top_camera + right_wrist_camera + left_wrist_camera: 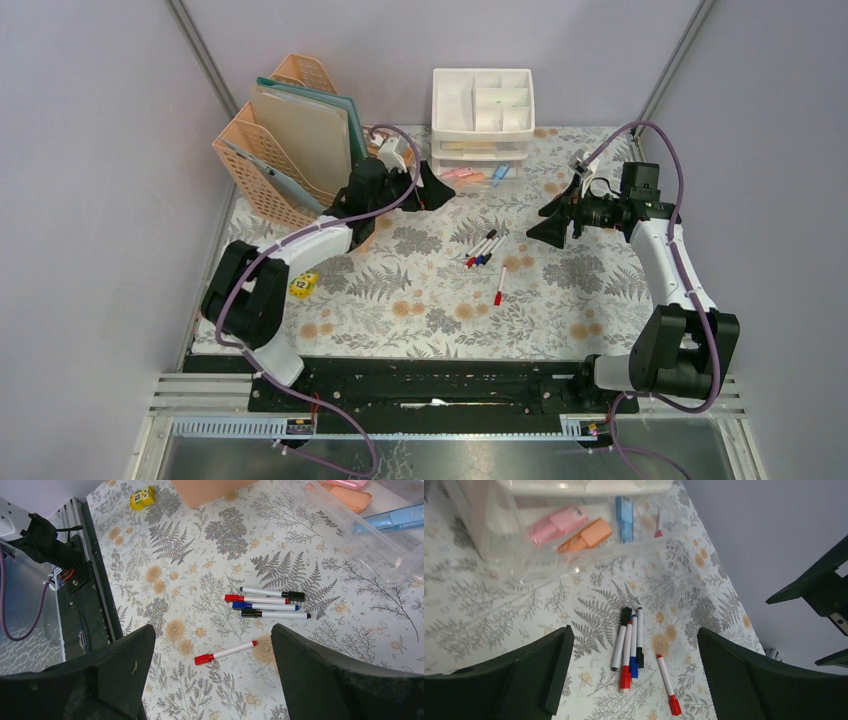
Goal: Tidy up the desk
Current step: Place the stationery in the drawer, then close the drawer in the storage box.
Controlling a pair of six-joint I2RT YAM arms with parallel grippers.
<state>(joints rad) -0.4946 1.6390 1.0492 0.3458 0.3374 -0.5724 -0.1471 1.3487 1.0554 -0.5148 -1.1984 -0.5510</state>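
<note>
The desk (420, 300) wears a pale cloth printed with ferns and flowers. Several marker pens (484, 248) lie side by side at its middle, and a lone red-capped marker (499, 286) rests just nearer. My left gripper (435, 188) hangs open and empty above the cloth by the clear drawer. In the left wrist view the left gripper (633, 630) looks down on the pens (629, 640). My right gripper (555, 220) is open and empty, to the right of the pens. In its own view the right gripper (211, 630) frames the lone marker (226, 652).
A white three-drawer unit (483, 105) stands at the back, its clear drawer (574, 530) pulled out with pink, orange and blue items inside. A peach file rack (290, 140) holds folders at back left. A yellow die (304, 284) lies at left. A black rail (430, 385) runs along the near edge.
</note>
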